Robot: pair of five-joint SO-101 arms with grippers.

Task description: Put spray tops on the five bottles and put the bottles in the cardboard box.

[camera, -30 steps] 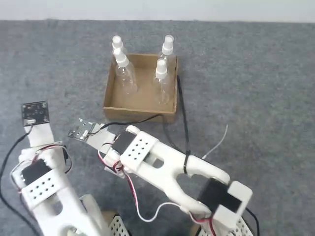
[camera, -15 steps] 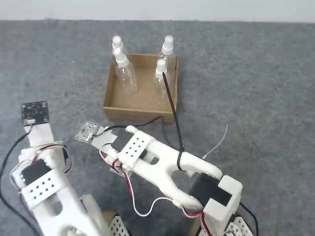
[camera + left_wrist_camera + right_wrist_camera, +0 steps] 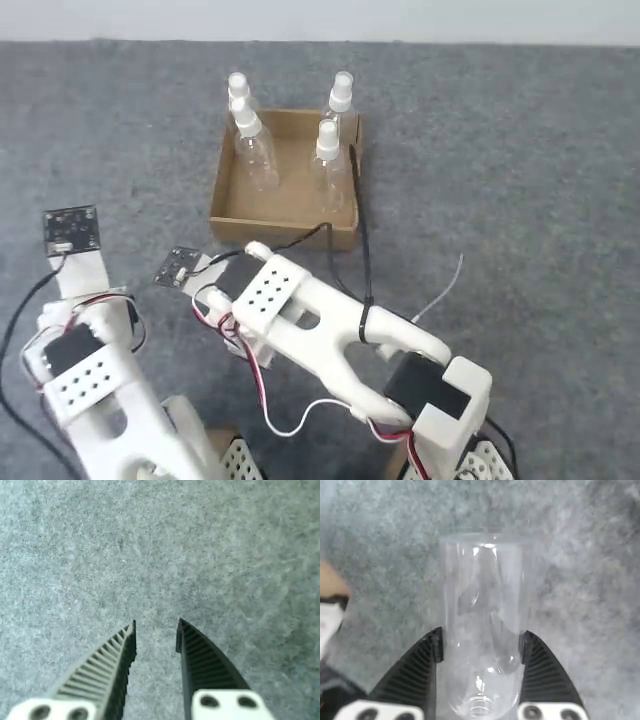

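Four topped bottles [image 3: 251, 150] at box [image 3: 280, 232], 12 o'clock | fifth bottle [image 3: 482, 580], topless, near 7 o'clock of box, clamped mid-body by right gripper [image 3: 481, 632] | likely light, stiff, slick: hold mid-body | left gripper [image 3: 156, 622] agape, empty.

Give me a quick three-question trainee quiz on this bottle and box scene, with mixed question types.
1. True or false: the left claw is holding something.
2. How many spray tops show at the cardboard box?
3. The clear bottle in the right claw has: A a spray top, B an open neck, C a cork.

Key: 1 false, it is open over bare carpet. 2 four. 3 B.
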